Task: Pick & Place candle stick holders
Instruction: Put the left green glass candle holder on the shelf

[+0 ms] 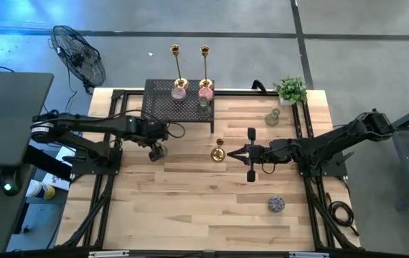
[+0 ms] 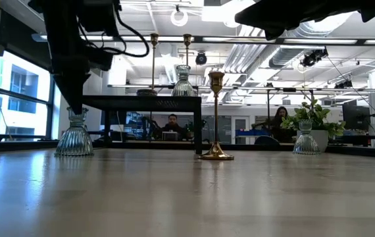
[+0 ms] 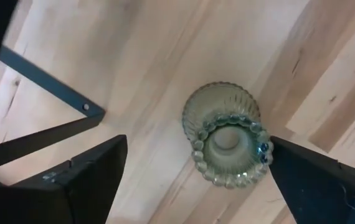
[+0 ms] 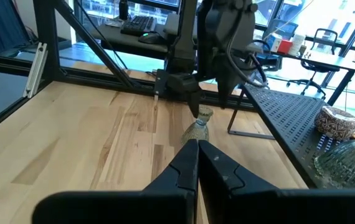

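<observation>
A: Left side first. Where is the left gripper [image 1: 157, 152]?

B: Low over the bench [image 1: 190, 208], in front of the black mesh rack's [image 1: 163, 104] left end. Its fingers [image 3: 71, 180] are spread wide, one on each side of a pale green ribbed holder [image 3: 226, 135] standing upright on the wood. The wrist view shows a gap between the left finger and the glass; the right finger appears to meet the rim.

A: On the rack?

B: Two tall gold candlesticks [image 1: 176, 66] and [image 1: 205, 64] stand along its back edge. Just in front of them sit two pink holders [image 1: 179, 92] and [image 1: 205, 91], with a clear green one [image 1: 203, 103] beside the right pink one.

A: Centre of the bench?

B: A third gold candlestick [image 1: 219, 152] stands upright, alone, in front of the rack's right end. The right gripper [image 1: 236, 153] lies just beside it, fingers pressed together, holding nothing.

A: Further right?

B: Another green holder [image 1: 272, 117] near the potted plant [image 1: 290, 89] at the back right corner. A purple-patterned holder [image 1: 275, 205] sits well apart, toward the front right.

A: Background?

B: Low view shows seated people at desks beyond the bench.
</observation>
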Controlling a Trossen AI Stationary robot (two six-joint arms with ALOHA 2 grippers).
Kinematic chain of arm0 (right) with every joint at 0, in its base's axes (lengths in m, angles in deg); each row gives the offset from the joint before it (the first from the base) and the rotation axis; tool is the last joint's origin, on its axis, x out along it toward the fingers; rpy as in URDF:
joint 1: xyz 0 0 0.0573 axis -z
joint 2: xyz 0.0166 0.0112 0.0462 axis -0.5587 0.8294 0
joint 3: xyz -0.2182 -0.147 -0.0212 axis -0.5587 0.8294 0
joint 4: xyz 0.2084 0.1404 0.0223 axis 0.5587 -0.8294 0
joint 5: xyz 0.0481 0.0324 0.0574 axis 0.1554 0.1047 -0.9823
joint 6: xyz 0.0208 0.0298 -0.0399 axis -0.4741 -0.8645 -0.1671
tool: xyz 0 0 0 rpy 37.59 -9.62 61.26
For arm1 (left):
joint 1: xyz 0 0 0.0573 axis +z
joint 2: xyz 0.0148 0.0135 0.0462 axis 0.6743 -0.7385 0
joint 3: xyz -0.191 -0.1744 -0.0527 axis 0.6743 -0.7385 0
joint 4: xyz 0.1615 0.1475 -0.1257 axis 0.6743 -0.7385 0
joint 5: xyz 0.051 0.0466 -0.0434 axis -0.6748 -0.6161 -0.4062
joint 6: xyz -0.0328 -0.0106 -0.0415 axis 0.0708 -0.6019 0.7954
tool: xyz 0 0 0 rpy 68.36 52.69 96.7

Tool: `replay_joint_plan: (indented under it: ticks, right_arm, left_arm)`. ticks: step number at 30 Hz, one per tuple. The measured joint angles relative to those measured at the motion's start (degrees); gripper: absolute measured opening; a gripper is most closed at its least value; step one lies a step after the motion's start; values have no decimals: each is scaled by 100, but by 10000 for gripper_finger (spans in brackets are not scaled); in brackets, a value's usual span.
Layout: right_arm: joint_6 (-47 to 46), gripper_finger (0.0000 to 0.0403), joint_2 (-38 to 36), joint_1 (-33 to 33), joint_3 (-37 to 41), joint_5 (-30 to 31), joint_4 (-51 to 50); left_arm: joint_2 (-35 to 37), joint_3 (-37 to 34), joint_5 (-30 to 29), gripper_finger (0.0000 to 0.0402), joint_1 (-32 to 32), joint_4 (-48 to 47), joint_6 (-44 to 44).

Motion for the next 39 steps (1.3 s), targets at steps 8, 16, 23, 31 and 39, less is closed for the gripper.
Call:
replay_joint_plan:
  ticks: [8, 16, 23, 31, 39]
  right_arm:
    - [4, 1, 0, 0, 0, 0, -5]
    - [4, 1, 0, 0, 0, 0, -5]
    - [4, 1, 0, 0, 0, 0, -1]
    - [6, 1, 0, 0, 0, 0, 30]
    - [14, 1, 0, 0, 0, -2, 31]
  left_arm:
    - [-152, 0, 106, 305, 0, 105, -98]
    - [-152, 21, 440, 187, 0, 82, -177]
    - [-12, 1016, 532, 166, 0, -418, -421]
    - [-323, 3013, -81, 174, 146, -1453, -648]
    - [-1180, 4466, 159, 177, 978, -1695, -1248]
